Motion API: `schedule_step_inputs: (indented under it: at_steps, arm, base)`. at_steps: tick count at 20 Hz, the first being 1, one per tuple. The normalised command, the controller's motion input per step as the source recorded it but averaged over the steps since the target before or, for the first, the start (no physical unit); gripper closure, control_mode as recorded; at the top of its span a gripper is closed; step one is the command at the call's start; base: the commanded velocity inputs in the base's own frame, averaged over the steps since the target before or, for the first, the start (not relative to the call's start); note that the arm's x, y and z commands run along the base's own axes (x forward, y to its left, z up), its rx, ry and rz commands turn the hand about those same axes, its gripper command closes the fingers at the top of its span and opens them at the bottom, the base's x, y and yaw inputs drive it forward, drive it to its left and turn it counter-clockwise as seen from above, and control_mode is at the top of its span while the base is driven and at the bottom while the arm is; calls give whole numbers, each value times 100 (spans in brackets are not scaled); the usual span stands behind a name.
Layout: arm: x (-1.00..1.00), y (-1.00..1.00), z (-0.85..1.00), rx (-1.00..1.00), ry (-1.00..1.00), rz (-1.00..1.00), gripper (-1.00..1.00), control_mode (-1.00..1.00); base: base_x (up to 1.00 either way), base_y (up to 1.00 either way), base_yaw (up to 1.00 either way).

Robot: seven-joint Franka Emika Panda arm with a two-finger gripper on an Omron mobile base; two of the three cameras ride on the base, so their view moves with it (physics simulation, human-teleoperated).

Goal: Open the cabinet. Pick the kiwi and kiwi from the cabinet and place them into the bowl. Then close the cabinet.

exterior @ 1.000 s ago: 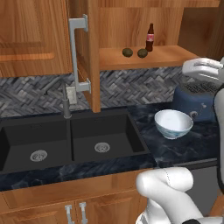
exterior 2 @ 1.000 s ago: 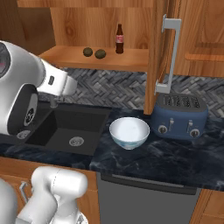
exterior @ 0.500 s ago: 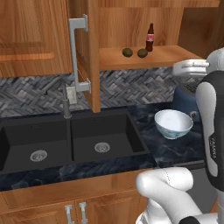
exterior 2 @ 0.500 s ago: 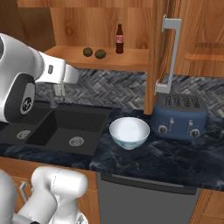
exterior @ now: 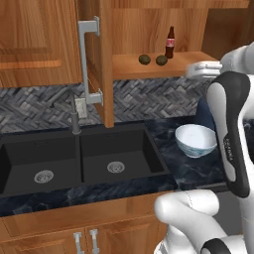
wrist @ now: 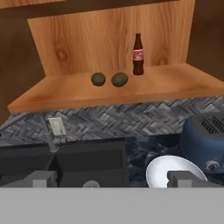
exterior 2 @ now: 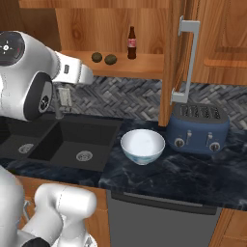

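Dark marbled worktop (exterior 2: 193,178) carrying a round pale blue-white glossy bowl (exterior 2: 142,146) around the middle of its depth; reddish-brown wooden wall cabinet (exterior: 149,34) open, two olive-brown egg-shaped kiwis (wrist: 98,79) (wrist: 119,79) mid-shelf beside a cola bottle (wrist: 138,55); two-finger gripper (wrist: 113,178) wide open, empty

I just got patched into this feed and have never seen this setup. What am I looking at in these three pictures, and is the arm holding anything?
It is a white robot arm on a driving base in a simulated kitchen. Two pictures come from cameras on the base, behind the arm's left and right; the third looks along the hand. The cabinet stands open. On its shelf lie two kiwis beside a cola bottle. On the counter sit the bowl and a blue toaster, next to the sink. The gripper is open and holds nothing.
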Motion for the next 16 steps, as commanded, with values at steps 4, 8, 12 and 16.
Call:
schedule_step_inputs:
  at_steps: [4,8,12,16]
  arm:
    - [64,0,0,0,0,0,-100,-100]
    - [66,0,0,0,0,0,-100,-100]
    - [67,0,0,0,0,0,-100,-100]
    - [69,0,0,0,0,0,-100,-100]
  base:
    - [0,0,0]
    - [0,0,0]
    - [0,0,0]
    - [0,0,0]
